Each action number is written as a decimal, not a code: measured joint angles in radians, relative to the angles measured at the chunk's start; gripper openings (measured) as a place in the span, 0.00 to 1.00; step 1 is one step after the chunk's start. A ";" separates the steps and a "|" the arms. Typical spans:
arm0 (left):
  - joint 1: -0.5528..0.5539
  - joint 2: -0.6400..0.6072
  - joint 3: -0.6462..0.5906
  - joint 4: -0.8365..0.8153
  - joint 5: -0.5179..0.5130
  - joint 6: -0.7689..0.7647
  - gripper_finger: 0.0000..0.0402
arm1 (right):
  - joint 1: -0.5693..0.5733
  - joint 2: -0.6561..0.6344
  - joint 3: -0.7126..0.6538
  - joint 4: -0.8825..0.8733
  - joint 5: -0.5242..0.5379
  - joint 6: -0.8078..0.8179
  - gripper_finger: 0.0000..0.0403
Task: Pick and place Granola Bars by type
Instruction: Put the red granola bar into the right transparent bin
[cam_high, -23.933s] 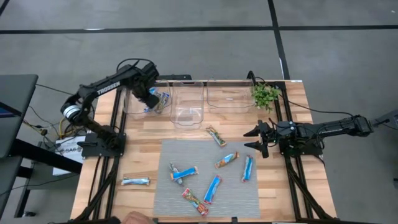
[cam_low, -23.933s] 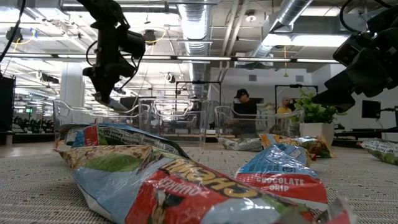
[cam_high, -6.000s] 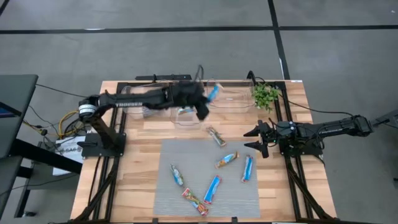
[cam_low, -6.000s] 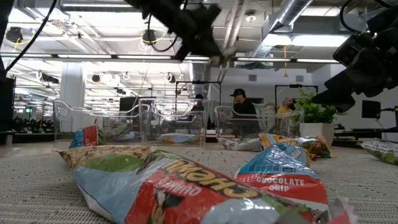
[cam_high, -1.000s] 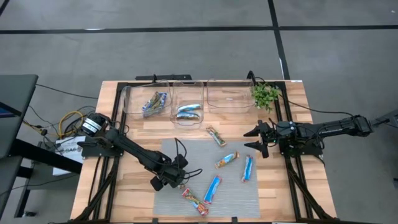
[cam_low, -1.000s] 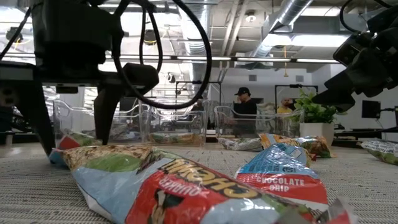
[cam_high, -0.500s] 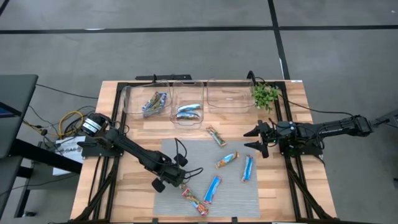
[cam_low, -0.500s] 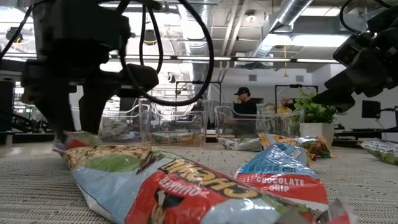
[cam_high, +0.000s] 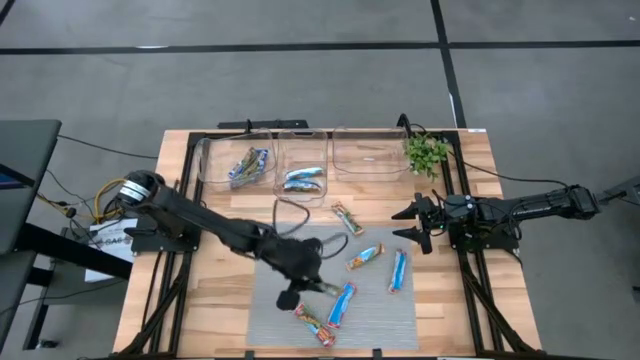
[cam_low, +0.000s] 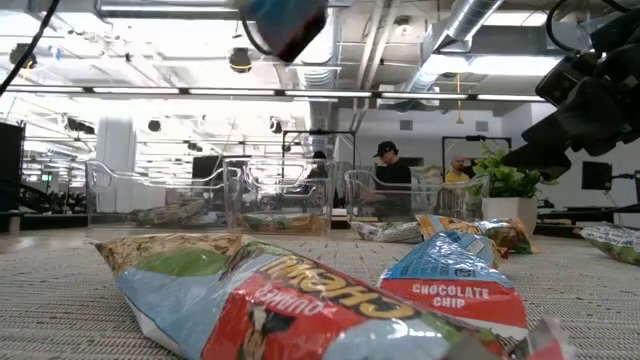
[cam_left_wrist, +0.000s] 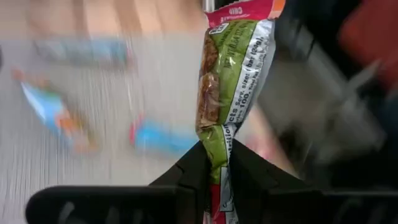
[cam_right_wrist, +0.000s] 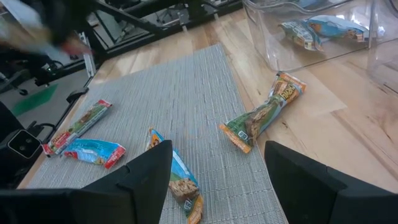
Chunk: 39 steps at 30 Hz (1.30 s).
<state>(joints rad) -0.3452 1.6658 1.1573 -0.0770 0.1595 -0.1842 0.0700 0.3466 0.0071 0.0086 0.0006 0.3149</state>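
My left gripper (cam_high: 308, 280) hangs over the grey mat (cam_high: 400, 310), shut on a granola bar (cam_left_wrist: 233, 68) with a green, silver and red wrapper. Several more bars lie flat on the mat: a blue one (cam_high: 341, 303), a red multicolour one (cam_high: 313, 323), an orange-blue one (cam_high: 365, 257) and another blue one (cam_high: 398, 270). A green-orange bar (cam_high: 348, 218) lies at the mat's far edge. My right gripper (cam_high: 413, 225) waits open at the table's right side, touching nothing. My left gripper pinches the bar's crimped end (cam_left_wrist: 219, 155) between its two fingers. The fingers come from the table's left, slanting down, and lie along the bar. The bar sticks out past the fingertips, lifted clear of the mat.
Three clear bins stand along the far edge: the left bin (cam_high: 210, 172) and the middle bin (cam_high: 282, 190) hold bars, and the right bin (cam_high: 345, 168) stands beside a small green plant (cam_high: 427, 152). Bare wood lies left of the mat.
My left gripper has shut on the bar at the mat's near left part. It then rose, rolled and swung toward the table's right, over the mat's middle. The bar has come up clear of the mat.
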 joint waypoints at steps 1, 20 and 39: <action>0.011 -0.015 0.000 0.053 0.010 -0.034 0.13 | 0.000 0.000 0.000 0.000 0.000 0.000 0.62; 0.086 -0.092 0.002 0.268 0.097 -0.130 0.13 | 0.000 0.000 0.000 0.000 0.000 0.000 0.62; 0.595 -0.073 0.000 0.292 -0.108 -0.084 0.13 | 0.000 0.000 0.000 0.000 0.000 0.000 0.62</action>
<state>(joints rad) 0.2498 1.5925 1.1576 0.2150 0.0520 -0.2685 0.0700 0.3466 0.0071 0.0082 0.0006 0.3149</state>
